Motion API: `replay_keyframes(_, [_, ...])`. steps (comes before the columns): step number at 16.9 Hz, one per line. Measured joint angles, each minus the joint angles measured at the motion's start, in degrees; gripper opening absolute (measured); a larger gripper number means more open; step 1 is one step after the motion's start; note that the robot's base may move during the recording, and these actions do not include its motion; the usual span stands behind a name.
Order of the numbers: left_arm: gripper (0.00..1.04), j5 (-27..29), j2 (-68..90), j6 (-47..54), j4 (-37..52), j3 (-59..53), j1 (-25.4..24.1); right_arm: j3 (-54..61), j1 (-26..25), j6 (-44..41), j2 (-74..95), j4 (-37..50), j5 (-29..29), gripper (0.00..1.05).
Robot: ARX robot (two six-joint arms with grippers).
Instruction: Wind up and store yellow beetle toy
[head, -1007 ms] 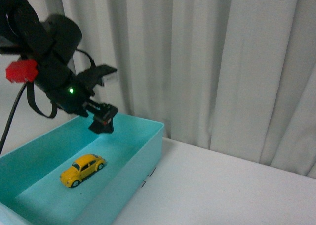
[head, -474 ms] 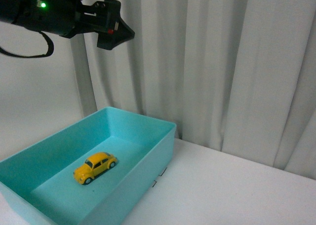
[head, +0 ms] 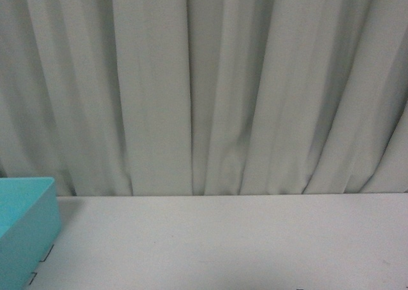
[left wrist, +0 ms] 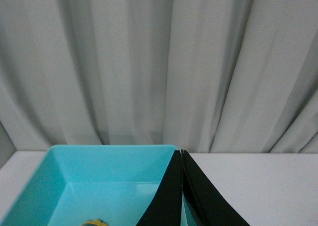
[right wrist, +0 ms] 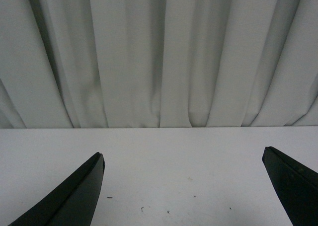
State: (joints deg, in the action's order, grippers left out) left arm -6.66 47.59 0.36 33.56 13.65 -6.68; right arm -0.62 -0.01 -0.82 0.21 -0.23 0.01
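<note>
Left hand pressed shut over the bin, right hand spread wide over bare surface.

In the left wrist view, the left hand [left wrist: 182,159] has its two dark fingers meeting at the tips, gripping nothing, above a turquoise bin [left wrist: 59,181]. A sliver of the yellow beetle toy [left wrist: 94,222] shows on the bin floor at the picture's edge. The right hand [right wrist: 184,156] has its fingers [right wrist: 74,196] far apart above a white surface [right wrist: 179,171]. In the front view only a corner of the bin and pale pleated curtains [head: 210,86] show; neither arm appears.
</note>
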Motion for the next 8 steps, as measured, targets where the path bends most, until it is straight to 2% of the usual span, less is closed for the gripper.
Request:
replay_keyframes(3, [0.02, 1.6, -5.2, -0.1, -0.8, -4.2, 2.0, 0.0, 0.0, 0.0, 0.0, 0.0, 0.0, 0.98])
replay_keyframes(4, [0.02, 5.4, -6.9, -0.2, -1.8, -5.4, 4.6, 0.0, 0.0, 0.0, 0.0, 0.0, 0.0, 0.98])
replay_keyframes(5, [0.02, 6.2, -8.7, -0.2, -2.3, -6.4, 6.6, 0.0, 0.0, 0.0, 0.0, 0.0, 0.0, 0.98])
replay_keyframes(8, [0.02, 6.7, -12.7, -0.2, -4.3, -8.2, 6.6, 0.0, 0.0, 0.0, 0.0, 0.0, 0.0, 0.98])
